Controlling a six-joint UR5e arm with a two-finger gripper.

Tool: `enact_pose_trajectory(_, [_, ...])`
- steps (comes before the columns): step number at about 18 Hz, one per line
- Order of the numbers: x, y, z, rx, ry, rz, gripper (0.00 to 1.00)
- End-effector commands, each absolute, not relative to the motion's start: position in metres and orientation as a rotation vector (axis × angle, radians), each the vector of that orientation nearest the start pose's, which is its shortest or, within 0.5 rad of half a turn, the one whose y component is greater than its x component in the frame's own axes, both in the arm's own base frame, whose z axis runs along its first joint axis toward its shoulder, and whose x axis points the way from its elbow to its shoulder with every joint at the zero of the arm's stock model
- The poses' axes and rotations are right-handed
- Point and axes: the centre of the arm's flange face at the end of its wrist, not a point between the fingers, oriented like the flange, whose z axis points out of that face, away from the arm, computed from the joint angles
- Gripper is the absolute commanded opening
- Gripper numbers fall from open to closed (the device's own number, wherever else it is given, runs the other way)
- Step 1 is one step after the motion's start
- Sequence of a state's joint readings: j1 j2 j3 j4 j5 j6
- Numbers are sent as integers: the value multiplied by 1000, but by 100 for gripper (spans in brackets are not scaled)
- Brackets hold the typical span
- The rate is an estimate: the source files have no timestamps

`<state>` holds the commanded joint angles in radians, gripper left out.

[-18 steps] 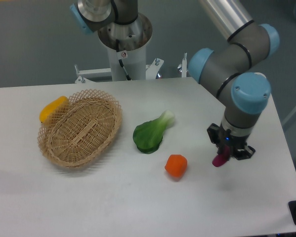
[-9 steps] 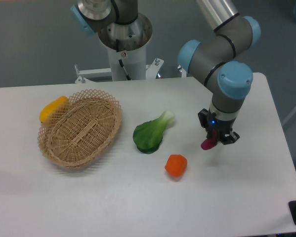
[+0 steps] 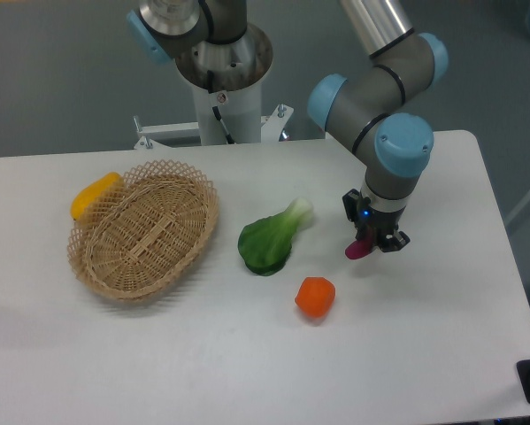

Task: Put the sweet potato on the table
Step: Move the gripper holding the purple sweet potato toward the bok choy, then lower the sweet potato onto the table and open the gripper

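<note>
The sweet potato (image 3: 356, 250) is a small magenta-purple piece held in my gripper (image 3: 368, 241), its lower end sticking out below the fingers. The gripper points down and is shut on it, a little above the white table (image 3: 441, 336), right of the middle. The orange vegetable (image 3: 315, 297) lies on the table just below and left of the gripper. Most of the sweet potato is hidden by the fingers.
A green leafy vegetable (image 3: 272, 235) lies left of the gripper. A wicker basket (image 3: 143, 230) stands at the left, with a yellow vegetable (image 3: 95, 196) against its far left rim. The robot base (image 3: 222, 80) stands behind the table's back edge.
The gripper has moved left and towards the back with the sweet potato in it, from near the right edge to a spot beside the green vegetable. The other things have not moved.
</note>
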<state>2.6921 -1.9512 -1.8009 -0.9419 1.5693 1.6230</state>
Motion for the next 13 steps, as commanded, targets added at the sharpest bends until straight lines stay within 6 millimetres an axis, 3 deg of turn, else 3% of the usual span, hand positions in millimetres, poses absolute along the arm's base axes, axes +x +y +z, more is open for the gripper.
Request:
enact_pose_trajectory(5, [-469, 374, 242, -3038, 776, 55, 100])
enact_pose_trajectory(7, [-471, 376, 251, -3027, 749, 73, 100])
enact_pose_trajectory(13, [-502, 402, 308, -2936, 526, 168, 100])
